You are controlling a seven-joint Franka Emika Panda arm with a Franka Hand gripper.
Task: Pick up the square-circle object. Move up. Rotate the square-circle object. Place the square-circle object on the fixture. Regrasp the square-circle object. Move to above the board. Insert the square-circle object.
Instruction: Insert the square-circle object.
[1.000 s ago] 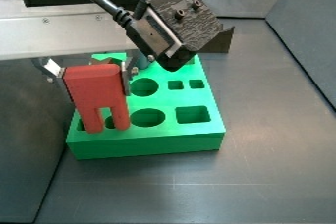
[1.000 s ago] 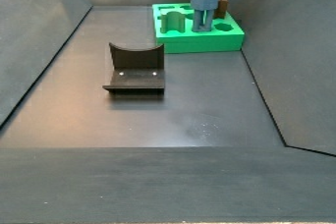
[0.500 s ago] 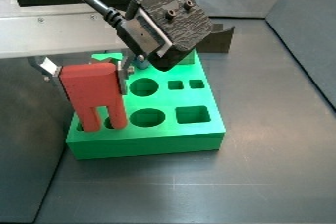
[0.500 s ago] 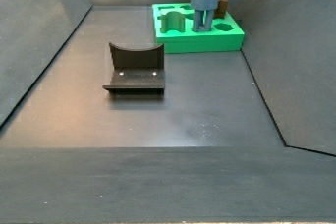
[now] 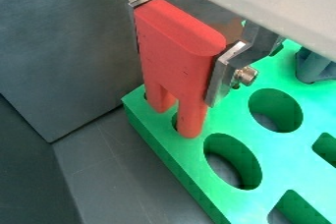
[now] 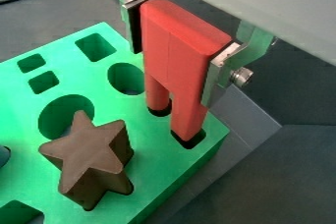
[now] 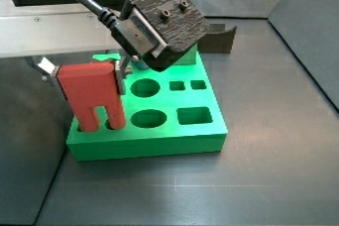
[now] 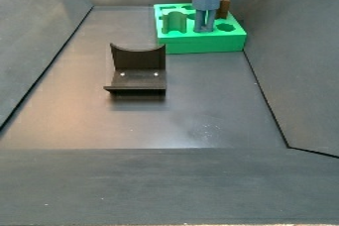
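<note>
1. Four things matter here, and the biggest is the board (image 7: 146, 131), a thick green slab near a corner of the dark floor. Its top is cut with round, square and other shaped holes. In a wrist view a brown star peg (image 6: 88, 159) already sits in one of them.
2. Next in size is the gripper (image 6: 184, 51), poised above the board's corner. Its flat silver fingers (image 6: 234, 59) press on opposite sides of the square-circle object (image 6: 182, 66), so the jaws are narrowed to the piece's width and clamped on it.
3. That red piece stands upright in both wrist views, with two legs pointing down. Their tips appear to have entered holes at the board's edge; how deep they go cannot be told.
4. Then there is the fixture (image 8: 135, 69), a dark bracket on the floor, well apart from the board and bare.
5. Handling, as a judgement: the red piece looks like rigid, light moulded plastic with smooth, fairly slick faces. It should not bend or crush, though it could pivot between the pads if a leg catches a hole rim. The narrow side edges of the upper body, where the fingers sit now, are the sensible place to hold.
6. No brand, label or writing is readable in any view.
</note>
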